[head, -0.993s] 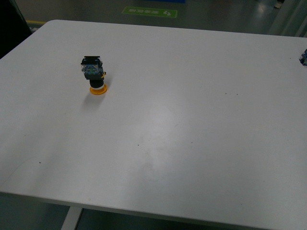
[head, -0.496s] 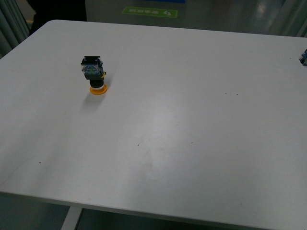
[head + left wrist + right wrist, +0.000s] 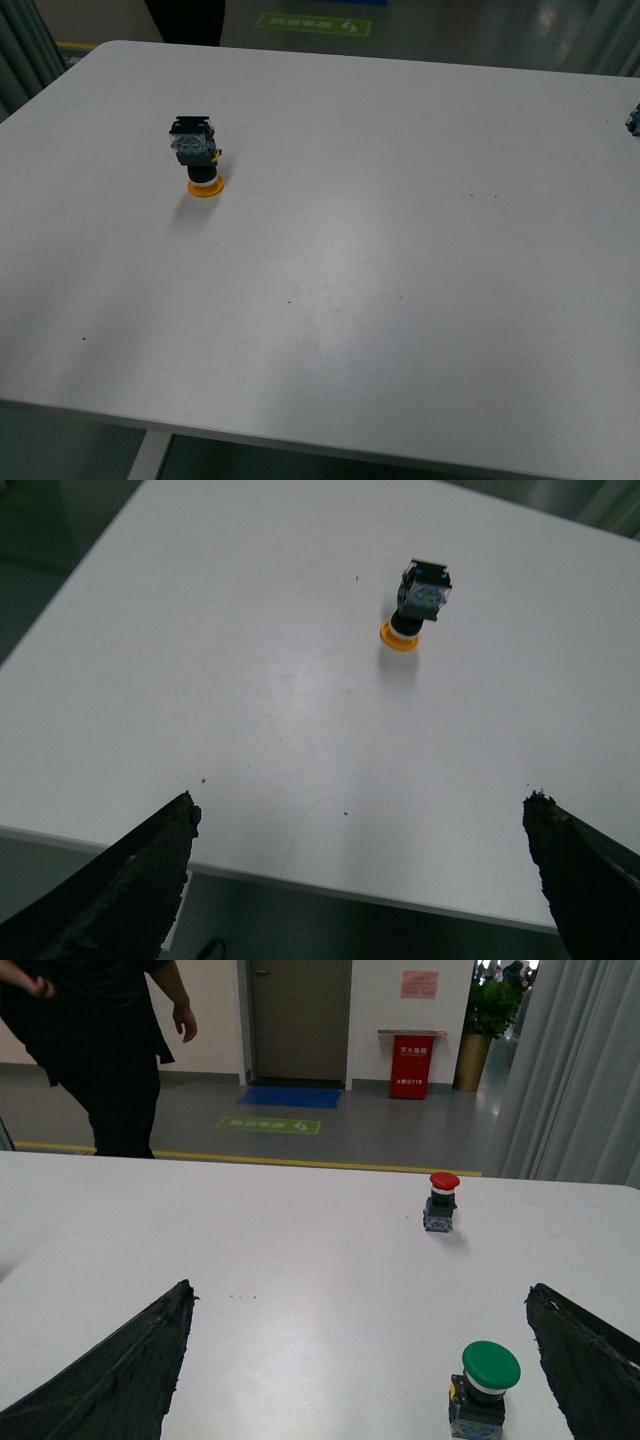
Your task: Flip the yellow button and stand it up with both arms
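Nothing here can be read with certainty. On the floor just beyond the far edge of the bench (image 3: 420, 300) lies a green rectangular floor sign (image 3: 312, 25) with a row of white characters and one larger white mark at its end, all too blurred to make out. Well beyond the bench, against the wall, a red box (image 3: 410, 1065) carries two short lines of white characters, too small to read. On the wall farther up from the bench hangs a pink notice (image 3: 421, 984), its print illegible. On the bench, the yellow button (image 3: 416, 605) shows pale marks on its blue-grey body, too small to read.
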`<act>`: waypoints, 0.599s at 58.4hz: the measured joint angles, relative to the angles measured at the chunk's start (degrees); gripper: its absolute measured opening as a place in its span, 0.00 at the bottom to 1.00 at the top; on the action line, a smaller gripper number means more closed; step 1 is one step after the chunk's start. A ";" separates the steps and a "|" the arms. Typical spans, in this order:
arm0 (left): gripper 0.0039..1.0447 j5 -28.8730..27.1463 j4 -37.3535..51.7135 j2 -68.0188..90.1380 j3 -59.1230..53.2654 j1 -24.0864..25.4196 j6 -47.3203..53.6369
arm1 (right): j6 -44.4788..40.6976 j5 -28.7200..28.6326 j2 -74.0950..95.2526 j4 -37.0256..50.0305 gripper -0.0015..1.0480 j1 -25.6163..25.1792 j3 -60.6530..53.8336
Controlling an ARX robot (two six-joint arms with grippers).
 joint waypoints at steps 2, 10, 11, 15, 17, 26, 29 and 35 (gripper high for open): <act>0.94 1.18 1.60 3.67 1.68 0.17 0.70 | 0.00 0.02 0.00 0.00 0.93 0.00 0.00; 0.94 3.26 6.08 18.36 9.73 0.22 5.57 | 0.00 0.00 -0.02 0.00 0.93 0.00 0.00; 0.94 3.26 6.25 20.52 11.04 0.04 6.62 | 0.00 0.00 -0.02 0.00 0.93 0.00 0.00; 0.94 4.00 6.34 27.78 15.43 -0.42 9.18 | 0.00 0.00 -0.02 0.00 0.93 0.00 0.00; 0.94 3.96 6.23 31.71 17.92 -0.85 10.62 | 0.00 0.00 -0.02 0.00 0.93 0.00 0.00; 0.94 3.23 4.61 44.28 27.26 -2.62 12.90 | 0.00 0.00 -0.02 0.00 0.93 0.00 0.00; 0.94 2.51 4.61 46.86 29.22 -3.21 13.11 | 0.00 0.00 -0.02 0.00 0.93 0.00 0.00; 0.94 2.75 5.18 51.67 32.72 -4.74 12.94 | 0.00 0.00 -0.02 0.00 0.93 0.00 0.00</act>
